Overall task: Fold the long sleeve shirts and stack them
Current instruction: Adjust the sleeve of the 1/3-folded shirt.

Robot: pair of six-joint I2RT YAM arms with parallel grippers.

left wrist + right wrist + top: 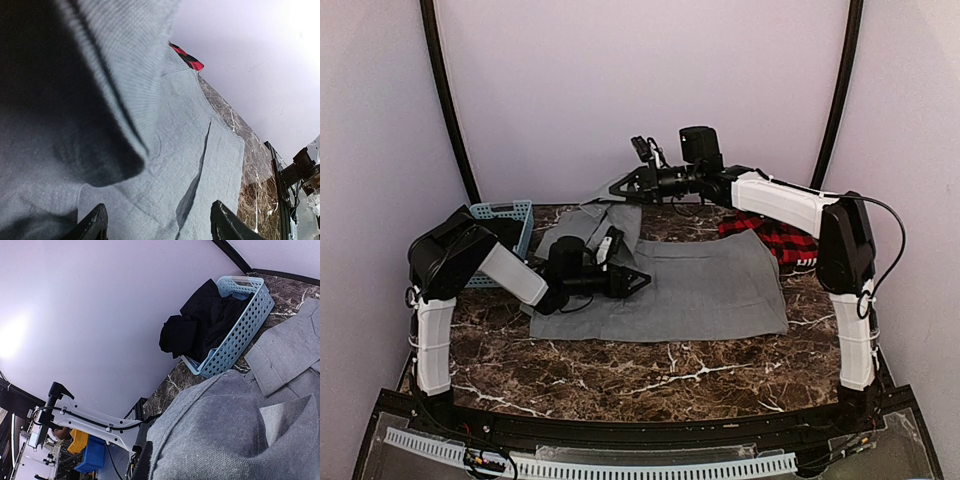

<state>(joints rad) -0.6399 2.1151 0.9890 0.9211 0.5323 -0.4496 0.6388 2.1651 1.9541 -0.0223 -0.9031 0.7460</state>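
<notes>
Leftmost, a blue basket (500,208) of dark clothes (205,320) sat at the rear of the bench (650,375). Beside it, the left jaws hung spread and empty, low over the grey shirt (705,290). The shirt lay flat mid-bench, its long axis running left to right. Its rear-left part rose in a peak, clenched in the right jaws. Rightward, the plaid shirt (775,238) lay bunched at the grey one's rear right corner.
</notes>
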